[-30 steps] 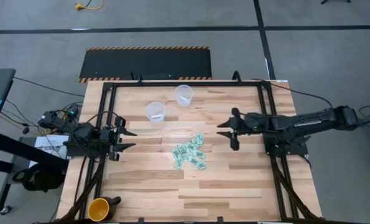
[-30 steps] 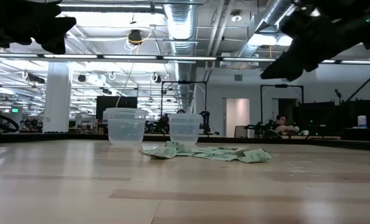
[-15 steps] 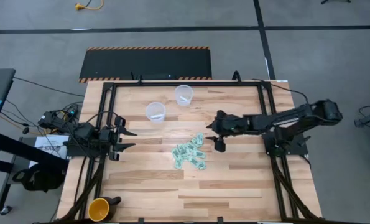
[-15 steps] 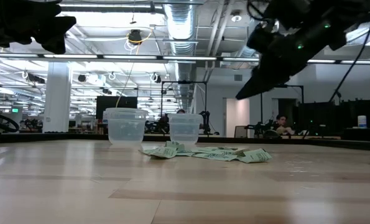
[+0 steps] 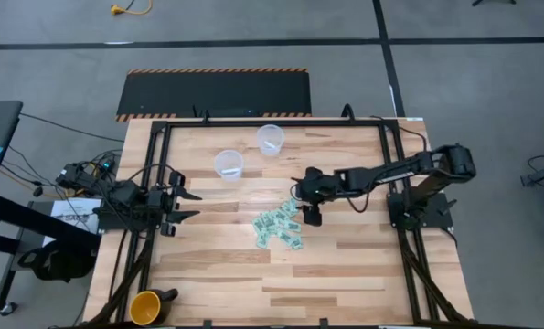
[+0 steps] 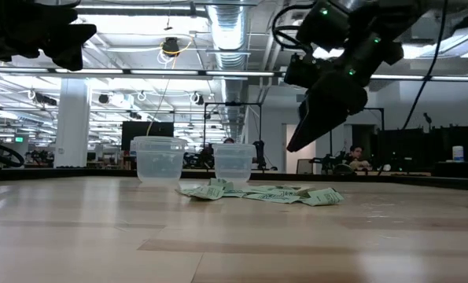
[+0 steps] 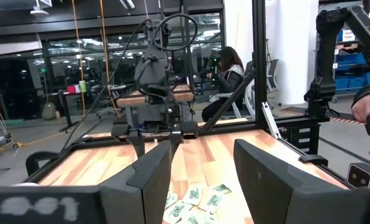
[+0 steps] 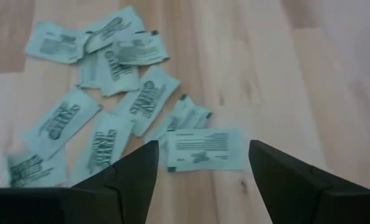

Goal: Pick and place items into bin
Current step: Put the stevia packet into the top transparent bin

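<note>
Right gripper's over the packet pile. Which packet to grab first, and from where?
Probably the lone flat packet at the pile's edge, framed between the open right gripper fingers. It lies clear of most of the other packets, printed side up on the table. Come straight down and pinch across its short width; it's too flat for a side approach.

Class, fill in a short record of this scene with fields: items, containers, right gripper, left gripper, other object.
items: pile of mint-green packets mid-table
containers: two clear cups, apart from the pile
right gripper: open, above the pile's edge, holding nothing
left gripper: open, waiting at the table's left side
other object: yellow cup at the table's near-left corner
</note>
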`<state>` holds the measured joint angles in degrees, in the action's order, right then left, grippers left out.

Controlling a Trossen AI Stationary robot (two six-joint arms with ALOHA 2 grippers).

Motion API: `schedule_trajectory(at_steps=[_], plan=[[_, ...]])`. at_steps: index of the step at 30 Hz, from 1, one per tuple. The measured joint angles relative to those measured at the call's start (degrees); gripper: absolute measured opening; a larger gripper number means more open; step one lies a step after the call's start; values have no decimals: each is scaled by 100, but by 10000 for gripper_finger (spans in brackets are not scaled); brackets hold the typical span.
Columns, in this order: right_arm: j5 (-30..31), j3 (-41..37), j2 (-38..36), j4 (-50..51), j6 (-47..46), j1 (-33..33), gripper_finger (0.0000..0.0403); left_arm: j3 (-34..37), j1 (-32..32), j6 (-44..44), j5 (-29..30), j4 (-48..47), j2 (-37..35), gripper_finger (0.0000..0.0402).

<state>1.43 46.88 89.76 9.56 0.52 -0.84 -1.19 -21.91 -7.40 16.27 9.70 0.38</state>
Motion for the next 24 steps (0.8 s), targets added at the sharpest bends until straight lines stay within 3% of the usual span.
schedule_trajectory(at_steps=[10, 24], plan=[[-306, 1085, 859, 1394, 294, -157, 245, -2, 0, 11, 0, 24, 0, 166], [-454, 1437, 1464, 1426, 525, -158, 244, -4, 0, 66, -2, 17, 0, 166]])
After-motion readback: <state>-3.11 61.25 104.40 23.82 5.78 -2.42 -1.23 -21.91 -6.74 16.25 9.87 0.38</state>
